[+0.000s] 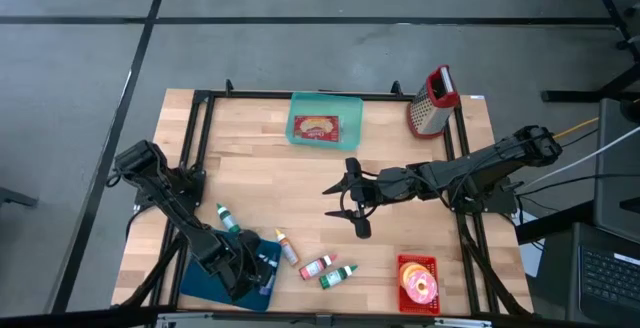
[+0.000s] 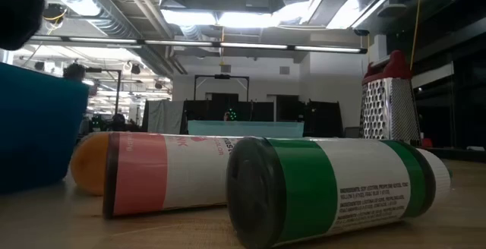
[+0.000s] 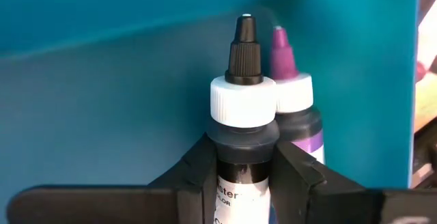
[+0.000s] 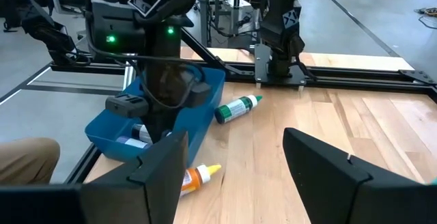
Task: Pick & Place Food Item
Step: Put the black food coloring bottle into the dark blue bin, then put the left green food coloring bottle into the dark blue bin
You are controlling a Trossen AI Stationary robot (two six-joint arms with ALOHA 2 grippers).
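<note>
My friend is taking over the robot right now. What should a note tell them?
Left gripper: shut on a black-capped bottle, down inside the blue bin, beside a purple-capped bottle already there.
Right gripper: open and empty, hovering over mid-table.
Still loose on the table: an orange-capped bottle, a red-labelled bottle, two green-labelled bottles.
Left: release the black-capped one, then probably bin the rest.
</note>
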